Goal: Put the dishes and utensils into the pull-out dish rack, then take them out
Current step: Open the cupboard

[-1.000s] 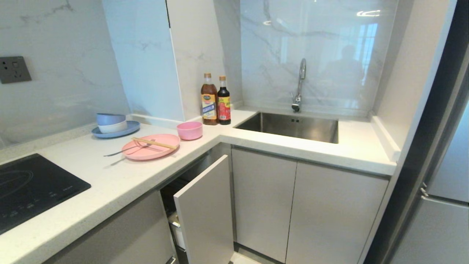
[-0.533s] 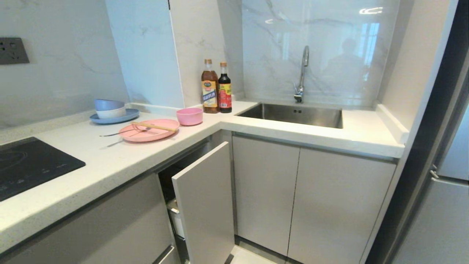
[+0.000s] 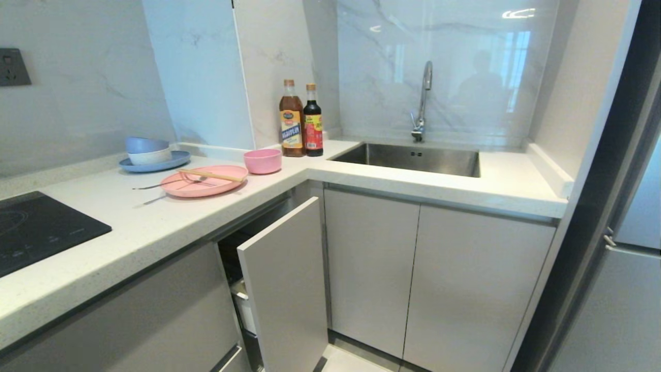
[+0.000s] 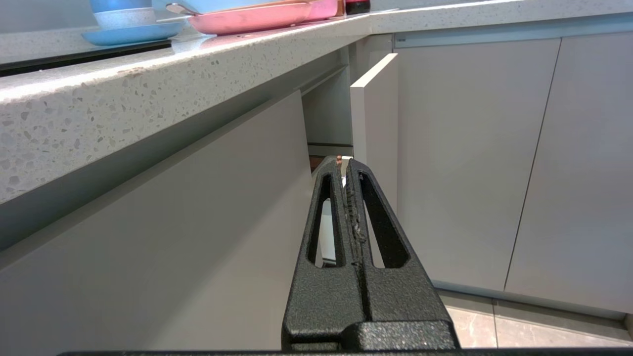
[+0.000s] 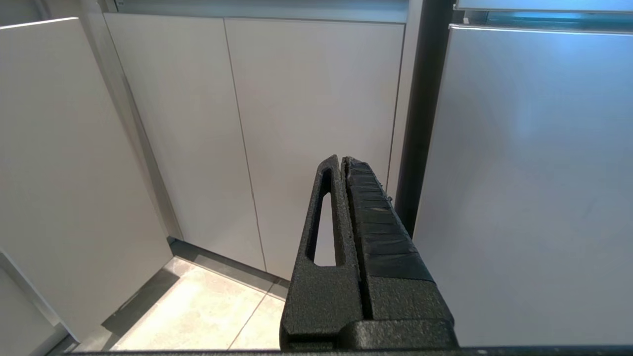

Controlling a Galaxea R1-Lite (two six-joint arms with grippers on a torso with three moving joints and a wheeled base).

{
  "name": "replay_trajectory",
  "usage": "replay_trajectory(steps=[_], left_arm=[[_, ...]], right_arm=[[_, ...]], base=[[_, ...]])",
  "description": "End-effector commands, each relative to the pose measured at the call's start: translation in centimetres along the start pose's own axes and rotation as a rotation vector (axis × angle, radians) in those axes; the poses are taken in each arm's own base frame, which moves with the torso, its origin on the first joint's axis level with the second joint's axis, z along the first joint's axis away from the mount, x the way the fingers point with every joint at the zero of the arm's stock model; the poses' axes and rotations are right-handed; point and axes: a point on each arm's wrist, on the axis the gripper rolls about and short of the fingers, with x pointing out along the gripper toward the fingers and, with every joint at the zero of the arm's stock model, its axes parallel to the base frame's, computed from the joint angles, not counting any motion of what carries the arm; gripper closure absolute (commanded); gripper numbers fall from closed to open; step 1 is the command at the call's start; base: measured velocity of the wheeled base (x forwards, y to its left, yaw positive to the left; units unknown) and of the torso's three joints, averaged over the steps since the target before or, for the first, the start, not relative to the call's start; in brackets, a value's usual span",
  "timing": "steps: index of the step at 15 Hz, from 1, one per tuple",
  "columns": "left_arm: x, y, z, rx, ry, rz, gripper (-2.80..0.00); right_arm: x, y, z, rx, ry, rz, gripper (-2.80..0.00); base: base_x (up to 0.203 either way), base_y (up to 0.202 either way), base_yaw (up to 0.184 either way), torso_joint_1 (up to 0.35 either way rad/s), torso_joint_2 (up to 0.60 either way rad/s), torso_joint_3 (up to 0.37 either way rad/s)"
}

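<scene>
A flat pink plate (image 3: 204, 182) lies on the white counter, with wooden chopsticks (image 3: 210, 175) and a silver fork (image 3: 165, 183) resting across it. A small pink bowl (image 3: 262, 160) stands just right of the plate. Below the counter a cabinet door (image 3: 286, 281) hangs partly open; only a white bit of the pull-out dish rack (image 3: 244, 305) shows behind it. My left gripper (image 4: 344, 165) is shut and empty, low in front of that door (image 4: 376, 123). My right gripper (image 5: 341, 163) is shut and empty, facing the cabinet fronts under the sink.
A blue plate with stacked bowls (image 3: 148, 154) sits at the back left. Two sauce bottles (image 3: 301, 126) stand in the corner. A steel sink (image 3: 413, 160) with a faucet (image 3: 423, 101) lies to the right, a black cooktop (image 3: 36, 232) at left, a fridge (image 3: 619, 289) far right.
The whole head view has shifted: the camera has sunk lower, so the counter sits higher and flatter in the picture and more cabinet front shows. Nothing on the counter has moved.
</scene>
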Motion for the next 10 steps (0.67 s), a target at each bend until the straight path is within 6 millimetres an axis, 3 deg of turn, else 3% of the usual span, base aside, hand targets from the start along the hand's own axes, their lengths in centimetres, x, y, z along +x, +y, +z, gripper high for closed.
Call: replay_trajectory(steps=[1, 5, 6, 10], left_arm=[[0.2, -0.1, -0.7, 0.010, 0.024, -0.005, 0.00], [0.0, 0.0, 0.3, 0.018, -0.023, 0.009, 0.00], [-0.5, 0.3, 2.2, 0.012, -0.083, 0.018, 0.00], [-3.3, 1.6, 13.6, -0.003, -0.257, 0.040, 0.00]], right_arm=[[0.0, 0.0, 0.0, -0.001, 0.001, -0.001, 0.00], [0.0, 0.0, 0.0, 0.000, 0.002, 0.002, 0.00], [0.0, 0.0, 0.0, -0.001, 0.001, 0.000, 0.00], [0.0, 0.0, 0.0, 0.001, 0.002, 0.001, 0.00]], base=[[0.000, 0.000, 0.000, 0.000, 0.00, 0.000], [0.000, 0.000, 0.000, 0.000, 0.00, 0.000], [0.000, 0.000, 0.000, 0.000, 0.00, 0.000], [0.000, 0.000, 0.000, 0.000, 0.00, 0.000]])
